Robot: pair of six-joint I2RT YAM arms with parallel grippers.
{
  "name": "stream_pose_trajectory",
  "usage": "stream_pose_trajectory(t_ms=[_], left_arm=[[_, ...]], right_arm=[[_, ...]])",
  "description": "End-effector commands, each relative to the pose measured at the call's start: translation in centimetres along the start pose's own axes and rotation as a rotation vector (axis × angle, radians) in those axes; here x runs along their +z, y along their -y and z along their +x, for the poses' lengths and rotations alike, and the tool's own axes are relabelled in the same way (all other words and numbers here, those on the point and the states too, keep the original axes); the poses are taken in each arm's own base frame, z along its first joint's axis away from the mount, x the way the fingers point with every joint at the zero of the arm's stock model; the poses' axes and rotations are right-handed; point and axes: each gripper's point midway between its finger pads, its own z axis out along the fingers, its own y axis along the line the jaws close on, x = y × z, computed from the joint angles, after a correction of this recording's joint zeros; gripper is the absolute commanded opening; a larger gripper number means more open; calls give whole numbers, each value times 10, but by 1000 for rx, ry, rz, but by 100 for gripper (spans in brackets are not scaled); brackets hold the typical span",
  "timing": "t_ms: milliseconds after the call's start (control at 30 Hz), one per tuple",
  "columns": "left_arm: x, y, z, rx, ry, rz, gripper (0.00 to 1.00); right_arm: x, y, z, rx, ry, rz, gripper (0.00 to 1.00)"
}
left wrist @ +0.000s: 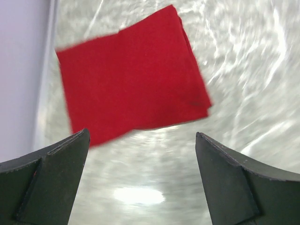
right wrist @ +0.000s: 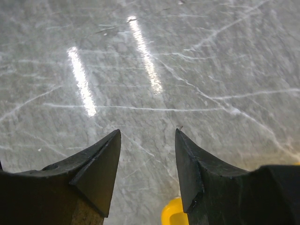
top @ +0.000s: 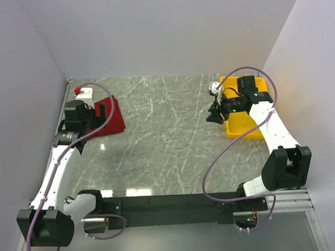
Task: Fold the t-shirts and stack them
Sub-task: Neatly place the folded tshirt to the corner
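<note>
top view high, looking down; wrist views close over table (top: 167, 131); top, left share t-shirt (left wrist: 131, 75)

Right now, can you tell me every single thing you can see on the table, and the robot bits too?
Grey-green marble-patterned table: one, grey-green, under everything.
Folded dark red cloth t-shirt: one, dark red, flat at the far left.
Yellow plastic tray: one, yellow, far right, partly hidden.
Left wrist camera with a red plug: one, white and red, on the left arm.
Left arm: one, white and black.
Right arm: one, white and black, over the tray.
Left pincer: one, black, open, empty, close to the t-shirt.
Right pincer: one, black, open, empty, beside the tray.
</note>
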Motion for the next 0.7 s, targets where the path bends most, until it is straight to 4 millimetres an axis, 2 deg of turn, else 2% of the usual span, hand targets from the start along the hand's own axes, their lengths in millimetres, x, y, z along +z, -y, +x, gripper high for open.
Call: stream_pose_trajectory(t_ms=[0, 33, 67, 133, 167, 200, 233, 267, 300, 500, 633, 667], left_arm=[[6, 3, 17, -429, -68, -75, 99], [10, 8, 19, -519, -79, -69, 97], [14, 15, 23, -565, -103, -29, 88], [26, 16, 32, -700, -109, -7, 75], [36, 11, 41, -755, -124, -11, 57], [42, 17, 52, -800, -157, 27, 48], [49, 14, 49, -852, -144, 38, 36], [60, 7, 61, -891, -176, 21, 5], [65, 6, 62, -913, -182, 30, 1], [101, -6, 64, -956, -198, 24, 1], [120, -13, 85, -934, -258, -19, 1], [126, -16, 97, -933, -287, -44, 1]], right_arm=[[-12, 16, -11, 78, 16, 136, 57], [-14, 17, -13, 90, 19, 153, 57], [-15, 19, -13, 101, 21, 170, 57], [-15, 17, -11, 128, 21, 178, 57], [-14, 14, -9, 132, 23, 180, 57], [-15, 13, -8, 142, 25, 182, 57], [-16, 10, -9, 139, 30, 186, 57], [-15, 8, -4, 149, 26, 184, 57], [-14, 7, -3, 150, 26, 185, 57], [-12, -1, 9, 165, 14, 193, 57], [-12, -3, 11, 173, 19, 196, 57], [-11, -3, 12, 178, 17, 195, 57]])
